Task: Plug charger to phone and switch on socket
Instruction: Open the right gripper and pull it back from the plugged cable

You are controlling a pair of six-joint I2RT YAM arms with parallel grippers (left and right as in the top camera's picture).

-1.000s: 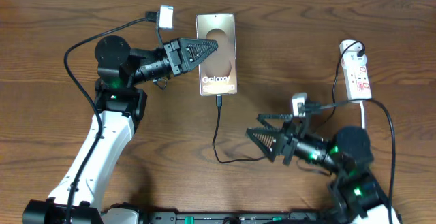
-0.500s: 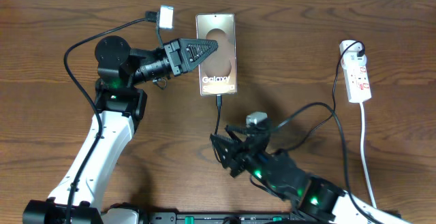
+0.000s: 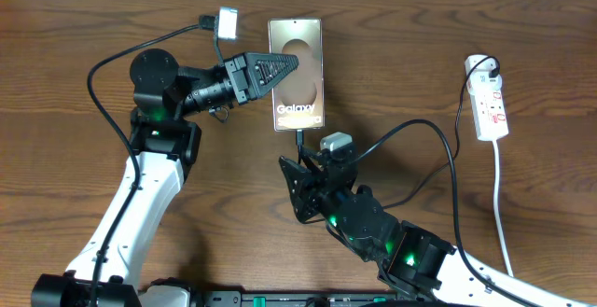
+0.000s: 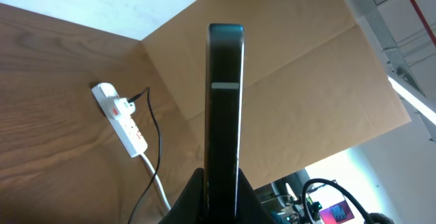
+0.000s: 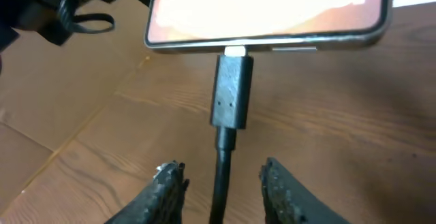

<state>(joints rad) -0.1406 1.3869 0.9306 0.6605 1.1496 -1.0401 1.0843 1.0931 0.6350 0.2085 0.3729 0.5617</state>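
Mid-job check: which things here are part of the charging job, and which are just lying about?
Job: phone, charger, socket, left gripper clamping the phone, right gripper astride the charger.
Just there: table, cardboard panel beyond it.

Charger (image 3: 298,141) mostly beneath right arm (image 3: 373,223); socket (image 3: 491,102) switches illegibly small.

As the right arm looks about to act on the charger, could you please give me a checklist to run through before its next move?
1. The phone is clamped by the left end effector: ok.
2. The connector is lined up at the port: ok.
3. The connector is fully seated: cannot tell; a strip of metal shows.
4. The right end effector is open astride the cable: ok.
5. The plug sits in the socket: ok.
6. The socket is switched on: cannot tell.
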